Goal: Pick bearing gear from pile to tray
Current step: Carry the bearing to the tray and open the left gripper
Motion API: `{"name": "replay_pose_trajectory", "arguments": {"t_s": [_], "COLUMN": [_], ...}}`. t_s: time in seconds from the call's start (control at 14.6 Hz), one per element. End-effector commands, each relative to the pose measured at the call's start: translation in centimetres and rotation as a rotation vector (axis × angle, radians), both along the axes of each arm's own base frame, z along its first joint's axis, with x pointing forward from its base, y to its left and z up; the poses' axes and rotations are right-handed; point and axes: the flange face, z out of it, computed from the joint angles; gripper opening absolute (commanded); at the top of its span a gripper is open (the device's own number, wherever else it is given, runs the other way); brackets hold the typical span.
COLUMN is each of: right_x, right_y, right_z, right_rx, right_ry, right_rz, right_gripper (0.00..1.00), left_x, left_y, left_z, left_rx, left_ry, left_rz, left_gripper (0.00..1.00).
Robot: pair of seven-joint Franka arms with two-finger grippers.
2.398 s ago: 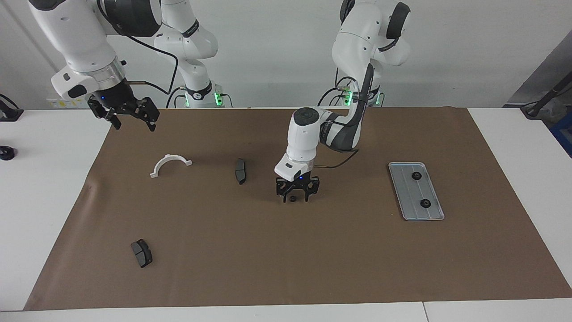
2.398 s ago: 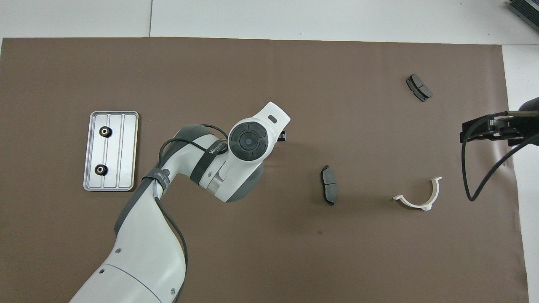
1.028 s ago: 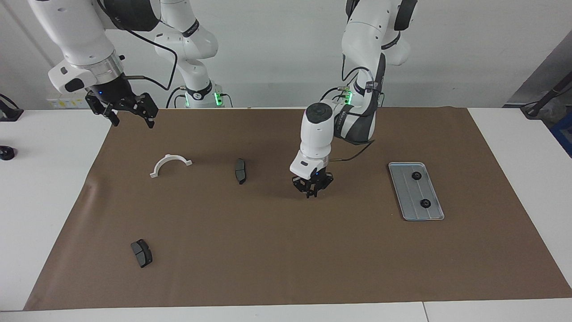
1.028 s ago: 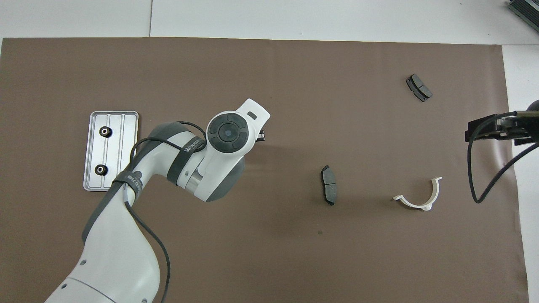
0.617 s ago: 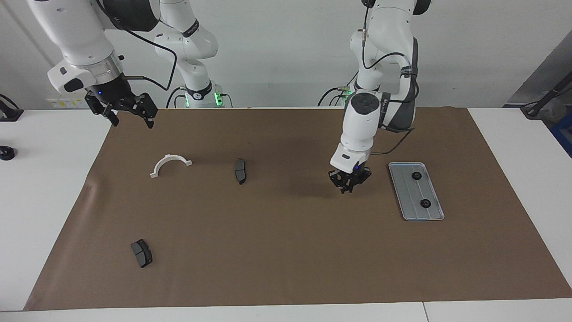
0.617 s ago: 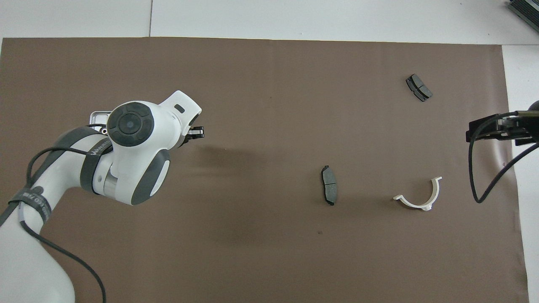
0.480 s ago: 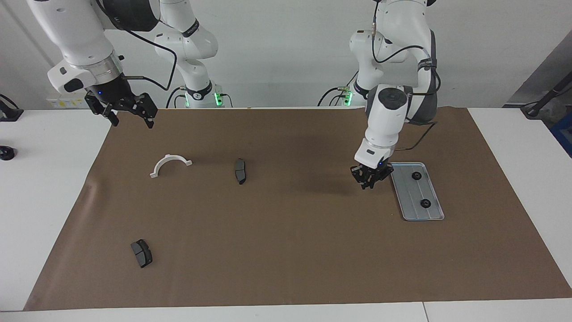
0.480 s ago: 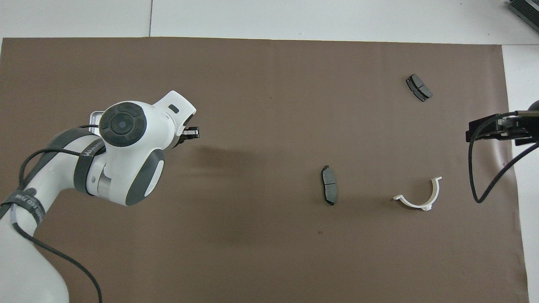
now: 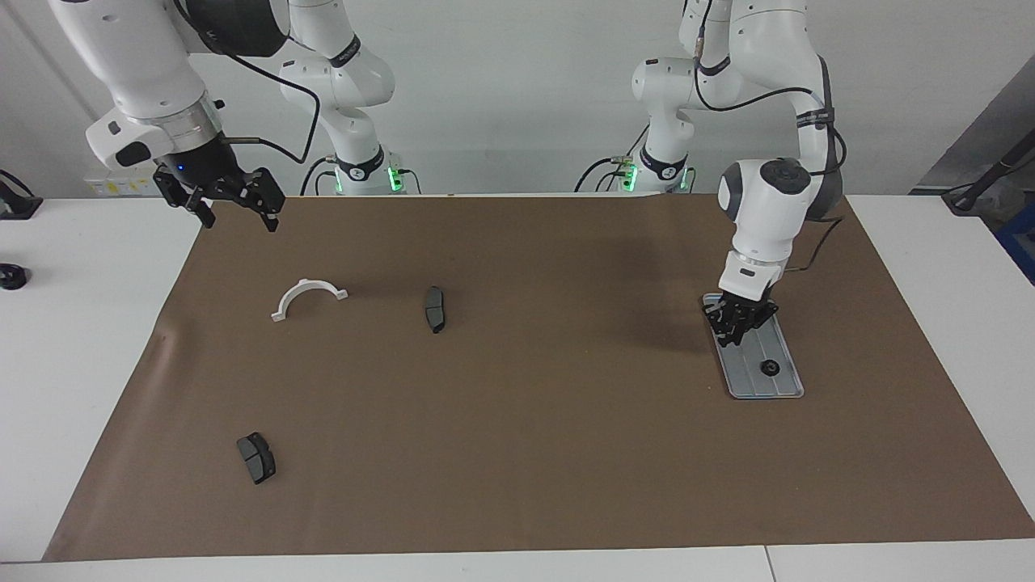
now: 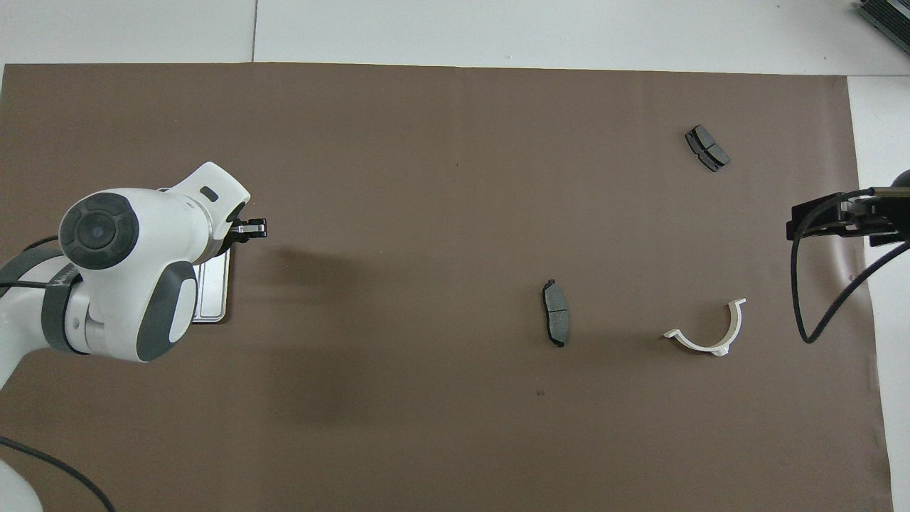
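My left gripper (image 9: 737,322) hangs low over the end of the silver tray (image 9: 750,357) nearer to the robots. Its fingertips are shut on a small black bearing gear that barely shows between them. One gear (image 9: 770,369) lies on the tray's other end. In the overhead view the left wrist covers most of the tray (image 10: 212,288). What is left of the pile is two dark brake pads (image 9: 435,308) (image 9: 256,457) and a white half-ring bracket (image 9: 309,297). My right gripper (image 9: 242,222) waits open, raised over the mat's corner at the right arm's end.
A brown mat (image 9: 517,469) covers most of the white table. A small black object (image 9: 11,276) sits on the bare table at the right arm's end. The overhead view shows the pads (image 10: 555,313) (image 10: 707,148) and bracket (image 10: 707,334) spread widely.
My left gripper closed on a gear at mid-mat, lifted it and carried it toward the left arm's end, until it was over the tray. The right arm has hardly moved.
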Motion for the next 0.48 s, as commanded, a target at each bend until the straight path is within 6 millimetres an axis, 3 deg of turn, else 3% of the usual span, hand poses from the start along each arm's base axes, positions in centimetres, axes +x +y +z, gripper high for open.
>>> {"name": "replay_pose_trajectory", "arguments": {"t_s": [0.0, 0.14, 0.41], "right_x": [-0.7, -0.7, -0.9], "right_y": [0.0, 0.1, 0.1], "right_z": [0.1, 0.1, 0.1], "right_rx": [0.013, 0.013, 0.014], "right_ry": [0.008, 0.008, 0.013], "right_rz": [-0.014, -0.014, -0.040], "right_gripper": [1.00, 1.00, 1.00], "left_x": [-1.2, -1.3, -1.5], "left_y": [2.3, 3.8, 3.9], "left_z": [-1.0, -2.2, -3.4], "left_rx": [0.009, 0.012, 0.005], "left_ry": [0.005, 0.014, 0.034], "left_rz": [-0.006, 0.002, 0.010], "left_gripper": [0.00, 0.00, 0.00]}}
